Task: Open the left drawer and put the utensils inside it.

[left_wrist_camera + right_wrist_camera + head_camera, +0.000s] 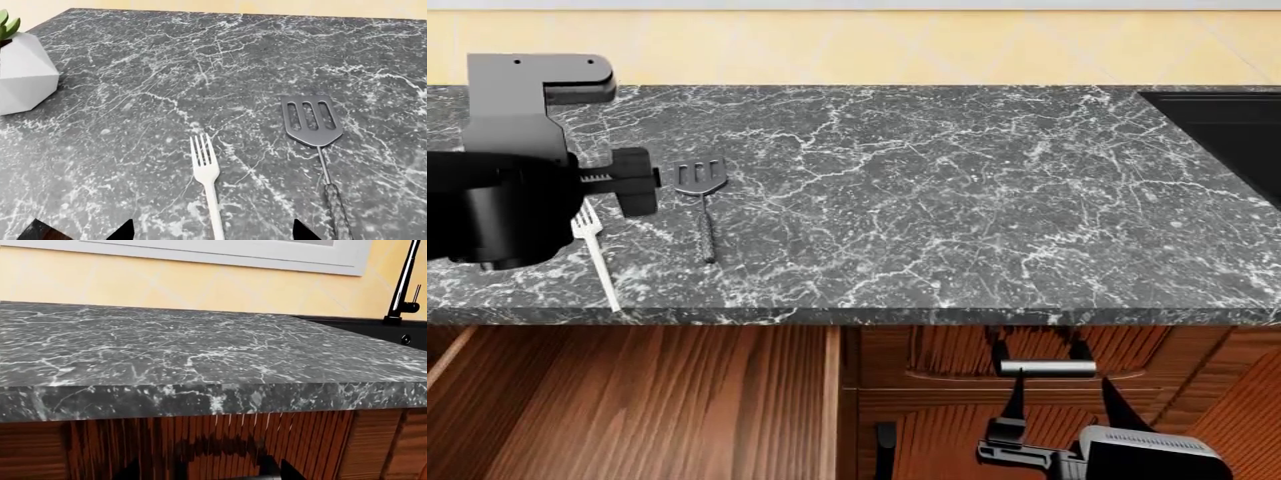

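Our left tool (647, 182) hangs over the desk (934, 200), just beside the spatula head. In the left wrist view only its dark fingertips (123, 231) show at the frame edge, spread apart with the fork handle between them, so we read it as open and holding nothing.

Fork (207, 180): white, four tines, flat on the marble, tines toward the wall. In the head view its handle end reaches the desk's front edge, and part of it is hidden by our left arm.

Spatula (313, 135): dark grey, slotted, just beside the fork on the sink side, roughly parallel, not touching it. Textured handle points toward the front edge.

White faceted planter (23, 75) with a green succulent sits well apart from the fork, on the side away from the spatula.

Left drawer (627, 400): pulled out below the desk's front edge, directly under the fork; striped wood floor is visible.

Our right tool (1014, 455) is low, in front of the cabinet, under a silver bar handle (1048, 368). We cannot tell its jaw state.

Black sink (1221, 130) is at the far end of the desk from the fork, with a black faucet (403, 285).
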{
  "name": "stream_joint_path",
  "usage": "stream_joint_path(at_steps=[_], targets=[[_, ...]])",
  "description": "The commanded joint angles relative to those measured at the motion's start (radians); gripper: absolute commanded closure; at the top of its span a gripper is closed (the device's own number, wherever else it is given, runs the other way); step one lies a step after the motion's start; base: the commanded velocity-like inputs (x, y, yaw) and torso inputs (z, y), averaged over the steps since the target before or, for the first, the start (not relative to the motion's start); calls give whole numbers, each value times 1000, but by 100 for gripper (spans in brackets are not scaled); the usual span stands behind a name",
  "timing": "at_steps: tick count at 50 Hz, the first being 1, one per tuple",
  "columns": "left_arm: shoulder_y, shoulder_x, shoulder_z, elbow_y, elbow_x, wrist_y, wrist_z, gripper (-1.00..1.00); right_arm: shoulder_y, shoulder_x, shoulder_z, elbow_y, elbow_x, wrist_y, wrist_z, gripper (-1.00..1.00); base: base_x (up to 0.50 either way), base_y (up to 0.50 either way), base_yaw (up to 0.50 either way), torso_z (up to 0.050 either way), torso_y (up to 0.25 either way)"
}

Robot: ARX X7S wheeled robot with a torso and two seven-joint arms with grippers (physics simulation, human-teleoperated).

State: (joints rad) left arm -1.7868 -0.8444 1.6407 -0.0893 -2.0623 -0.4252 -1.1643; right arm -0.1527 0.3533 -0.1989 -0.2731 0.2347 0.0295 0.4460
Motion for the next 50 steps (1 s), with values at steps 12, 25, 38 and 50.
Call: stream_joint_path(at_steps=[12, 25, 38, 50], targets=[[3, 11, -8, -19, -69, -32, 27, -100, 13, -7, -1, 19, -20, 2, 0, -100, 0, 0, 0, 0, 0], [6, 12, -12, -29, -114, -46, 6, -100, 19, -6, -7, 27, -20, 3, 2, -100, 0, 0, 0, 0, 0], [8, 11, -15, -28, -115, -42, -9, -100, 22, -4, -13, 24, -22, 13, 8, -100, 0, 0, 0, 0, 0], [-1, 14, -7, -27, -79, -55, -9, -100, 19, -1, -16, 17, -21, 18, 12, -100, 0, 0, 0, 0, -82]])
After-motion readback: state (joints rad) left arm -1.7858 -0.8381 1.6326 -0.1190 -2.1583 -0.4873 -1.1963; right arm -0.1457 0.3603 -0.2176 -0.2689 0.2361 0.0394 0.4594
